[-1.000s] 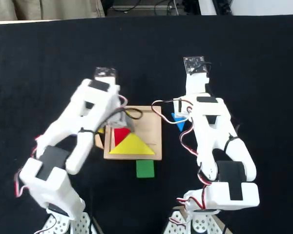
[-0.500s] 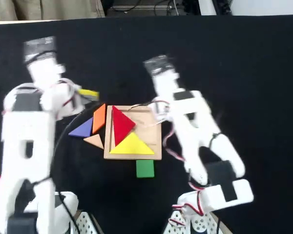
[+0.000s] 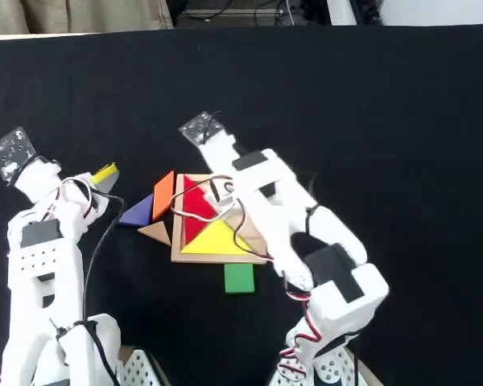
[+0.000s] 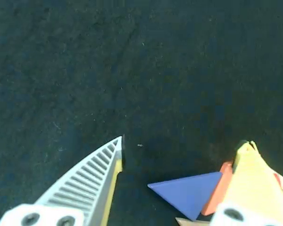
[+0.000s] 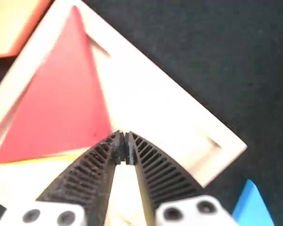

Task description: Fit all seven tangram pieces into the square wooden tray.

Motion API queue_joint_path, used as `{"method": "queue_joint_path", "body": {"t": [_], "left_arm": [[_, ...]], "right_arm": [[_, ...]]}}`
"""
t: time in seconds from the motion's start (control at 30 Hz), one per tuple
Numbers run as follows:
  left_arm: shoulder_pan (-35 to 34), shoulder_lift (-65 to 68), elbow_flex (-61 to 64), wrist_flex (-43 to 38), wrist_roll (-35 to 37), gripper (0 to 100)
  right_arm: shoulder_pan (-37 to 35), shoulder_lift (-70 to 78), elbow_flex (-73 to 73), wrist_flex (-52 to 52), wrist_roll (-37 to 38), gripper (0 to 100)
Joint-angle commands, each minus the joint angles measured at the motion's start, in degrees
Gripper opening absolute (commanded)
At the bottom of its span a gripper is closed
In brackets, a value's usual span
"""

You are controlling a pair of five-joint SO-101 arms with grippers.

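Tray (image 5: 148,106) now sits under right tool (image 5: 123,148), pinched together; left tool (image 4: 183,141), apart, has retreated.

Tray (image 5: 151,117) of pale matt wood, red triangle (image 5: 61,103) smooth, fingers (image 5: 92,176) ribbed plastic, cloth (image 4: 132,70) matt.

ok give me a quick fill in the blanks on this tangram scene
1. The wooden tray holds a yellow triangle and a ___ triangle.
2. The square piece lying on the black table outside the tray is ___.
3. The right end effector, above the tray, is ___.
4. The left end effector, holding nothing, is ___.
Missing words: red, green, shut, open.
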Motion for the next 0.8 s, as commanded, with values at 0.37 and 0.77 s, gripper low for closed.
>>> {"method": "queue_joint_path", "body": {"t": [0.37, 0.77], "left_arm": [[-0.66, 1.76, -0.04, -2.29, 1.05, 36], [4.62, 2.02, 0.84, -4.04, 0.62, 36]], "right_arm": [[0.26, -4.97, -4.97, 5.10, 0.88, 1.1], [6.42, 0.84, -6.99, -1.41, 1.05, 1.1]]}}
